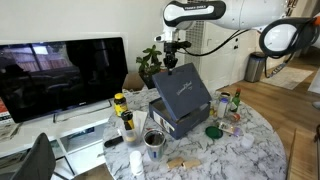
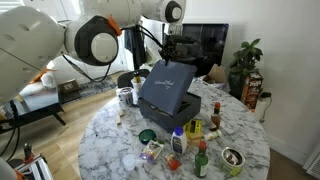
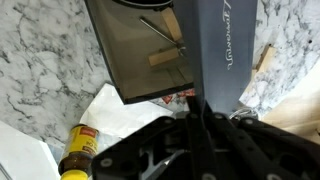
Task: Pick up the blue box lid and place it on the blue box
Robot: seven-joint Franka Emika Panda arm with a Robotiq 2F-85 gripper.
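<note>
My gripper (image 1: 172, 62) (image 2: 168, 52) is shut on the upper edge of the blue box lid (image 1: 182, 88) (image 2: 167, 82). The lid hangs tilted, its lettered top facing outward. The blue box (image 1: 178, 124) (image 2: 172, 112) stands directly beneath it on the marble table, partly covered by the lid. In the wrist view the gripper (image 3: 195, 105) pinches the lid (image 3: 225, 45), seen nearly edge-on with pale script on it. The open box (image 3: 150, 95) with its dark inside lies just left of it.
Around the box on the round marble table (image 1: 255, 150) stand bottles (image 1: 122, 108) (image 2: 203, 160), a metal cup (image 1: 154, 140) and a green round lid (image 1: 214, 131). A yellow-capped bottle (image 3: 75, 150) lies close by. A TV (image 1: 60, 75) and a plant (image 2: 245, 65) stand behind.
</note>
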